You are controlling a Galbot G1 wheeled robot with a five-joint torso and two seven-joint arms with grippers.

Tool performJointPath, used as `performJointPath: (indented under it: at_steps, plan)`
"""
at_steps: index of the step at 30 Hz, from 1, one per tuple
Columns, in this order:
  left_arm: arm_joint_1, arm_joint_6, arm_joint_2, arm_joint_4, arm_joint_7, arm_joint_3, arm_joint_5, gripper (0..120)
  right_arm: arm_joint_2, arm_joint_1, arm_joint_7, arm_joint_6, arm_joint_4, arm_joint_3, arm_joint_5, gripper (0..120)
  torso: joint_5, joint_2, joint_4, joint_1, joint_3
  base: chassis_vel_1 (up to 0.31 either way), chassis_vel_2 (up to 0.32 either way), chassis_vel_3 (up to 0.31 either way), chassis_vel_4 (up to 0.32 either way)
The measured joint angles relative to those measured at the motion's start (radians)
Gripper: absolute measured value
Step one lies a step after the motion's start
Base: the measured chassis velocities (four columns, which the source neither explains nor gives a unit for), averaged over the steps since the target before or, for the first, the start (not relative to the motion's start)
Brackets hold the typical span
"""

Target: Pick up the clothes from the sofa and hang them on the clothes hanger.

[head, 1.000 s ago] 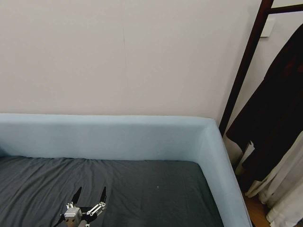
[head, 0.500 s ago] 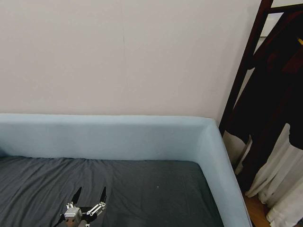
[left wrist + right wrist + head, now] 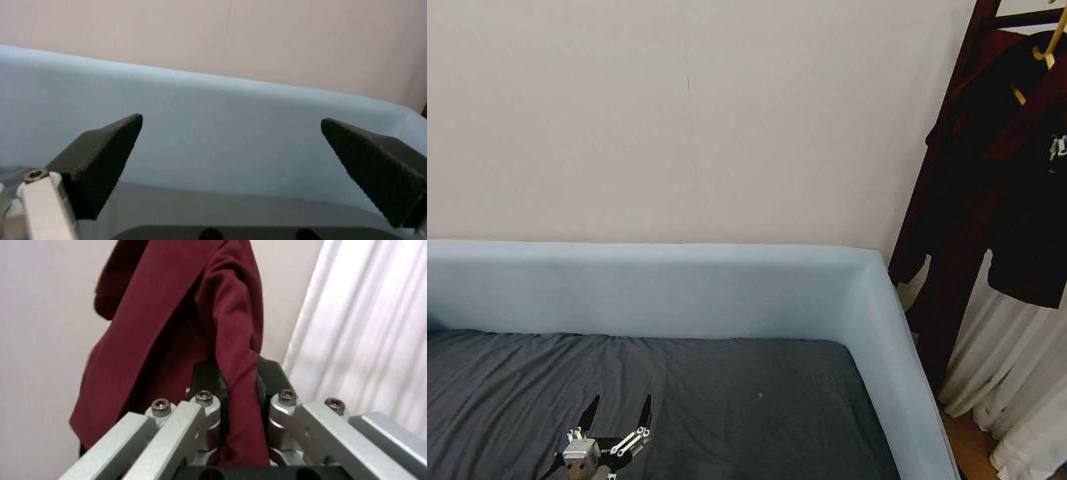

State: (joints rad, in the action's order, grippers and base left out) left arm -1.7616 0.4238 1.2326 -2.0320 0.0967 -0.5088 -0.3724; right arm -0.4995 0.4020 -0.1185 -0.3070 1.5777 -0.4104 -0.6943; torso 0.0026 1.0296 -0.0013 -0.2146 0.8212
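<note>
A dark red garment (image 3: 1023,210) hangs high at the far right on a yellow wooden hanger (image 3: 1049,48), against the dark wooden rack (image 3: 987,14). In the right wrist view my right gripper (image 3: 239,385) is shut on a fold of this red garment (image 3: 180,325). My left gripper (image 3: 617,418) hovers low over the sofa's dark grey seat (image 3: 747,400), fingers spread with nothing between them. The left wrist view shows the same open gripper (image 3: 231,120) facing the light blue backrest (image 3: 220,135).
The sofa's light blue backrest (image 3: 647,290) and right arm (image 3: 892,360) border the seat. White curtains (image 3: 1017,400) hang beside the rack, with the curtains (image 3: 360,330) also behind the garment. A plain wall (image 3: 687,120) rises behind the sofa.
The dark red garment at the right has moved left and now hangs further across the rack, with the hanger in sight. The left gripper has stayed put.
</note>
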Motion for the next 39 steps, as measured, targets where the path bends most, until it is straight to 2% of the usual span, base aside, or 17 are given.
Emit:
performJointPath:
  at_steps: [4, 7, 10, 13, 14, 17, 27, 39]
  plan:
    - [0.000, 0.000, 0.000, 0.000, 0.000, 0.000, 0.000, 100, 0.053, -0.059, -0.031, -0.060, 0.001, 0.043, -0.079, 7, -0.0002, 0.000, -0.0006, 0.000, 0.000, 0.000, 0.000, 0.000, 0.000]
    - [0.000, 0.000, 0.000, 0.000, 0.000, 0.000, 0.000, 100, 0.085, -0.068, -0.047, -0.098, 0.013, 0.052, -0.104, 7, -0.0002, 0.000, -0.0002, 0.000, 0.000, 0.000, 0.000, 0.000, 0.000]
    - [0.000, 0.000, 0.000, 0.000, 0.000, 0.000, 0.000, 100, 0.129, -0.051, -0.070, -0.144, 0.033, 0.046, -0.127, 7, -0.0003, 0.000, 0.0006, 0.000, 0.000, 0.000, 0.000, 0.000, 0.000]
    - [0.000, 0.000, 0.000, 0.000, 0.000, 0.000, 0.000, 100, 0.208, 0.008, -0.100, -0.209, 0.075, 0.007, -0.166, 7, 0.0003, 0.000, -0.0004, 0.000, 0.000, 0.000, 0.000, 0.000, 0.000]
    - [0.000, 0.000, 0.000, 0.000, 0.000, 0.000, 0.000, 100, 0.208, 0.008, -0.100, -0.209, 0.075, 0.007, -0.166, 7, 0.0003, 0.000, -0.0004, 0.000, 0.000, 0.000, 0.000, 0.000, 0.000]
    - [0.000, 0.000, 0.000, 0.000, 0.000, 0.000, 0.000, 100, 0.280, 0.047, -0.147, -0.261, 0.118, -0.014, -0.226, 7, 0.0000, 0.000, 0.0000, 0.000, 0.000, 0.000, 0.000, 0.000, 0.000]
    - [0.000, 0.000, 0.000, 0.000, 0.000, 0.000, 0.000, 100, 0.349, 0.021, -0.273, -0.305, 0.176, 0.007, -0.382, 7, 0.0001, 0.000, 0.0001, 0.000, 0.000, 0.000, 0.000, 0.000, 0.000]
    - [0.000, 0.000, 0.000, 0.000, 0.000, 0.000, 0.000, 100, 0.400, 0.028, -0.339, -0.347, 0.168, -0.010, -0.507, 7, 0.0000, 0.000, -0.0003, 0.000, 0.000, 0.000, 0.000, 0.000, 0.000]
